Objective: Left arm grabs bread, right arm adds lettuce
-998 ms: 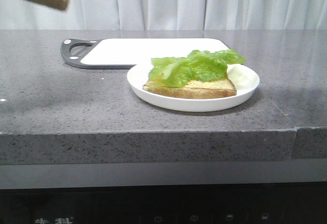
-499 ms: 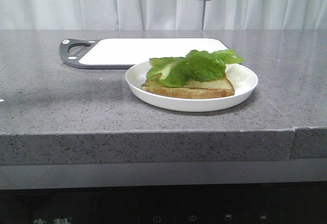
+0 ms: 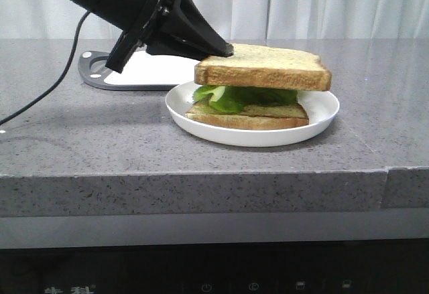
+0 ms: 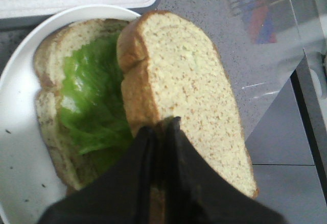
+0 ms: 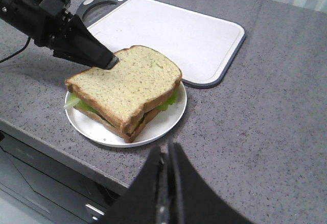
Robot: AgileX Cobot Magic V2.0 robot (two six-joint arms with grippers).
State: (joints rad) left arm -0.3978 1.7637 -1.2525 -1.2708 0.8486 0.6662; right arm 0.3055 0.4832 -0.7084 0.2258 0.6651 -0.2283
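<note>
My left gripper [image 3: 226,50] is shut on the left edge of the thick bread [image 3: 265,66] and holds it flat on top of the lettuce [image 3: 231,96]. The lettuce lies on a thinner bread slice [image 3: 251,115] in the white plate [image 3: 322,116]. In the left wrist view the gripper [image 4: 163,124] pinches the bread [image 4: 189,86] at its crust, with the lettuce [image 4: 94,101] showing beside it. My right gripper [image 5: 167,150] is shut and empty, held above the counter to the right of the plate [image 5: 163,119]. The bread [image 5: 125,83] and the left gripper [image 5: 110,61] show there too.
A white cutting board [image 3: 154,66] with a dark grey handle lies behind the plate. The left arm's black cable [image 3: 47,90] trails over the counter at the left. The grey counter's front edge [image 3: 201,173] runs across the front view.
The left arm has swung in from the upper left with the bread and lowered it onto the lettuce on the plate. The lettuce is now mostly covered.
</note>
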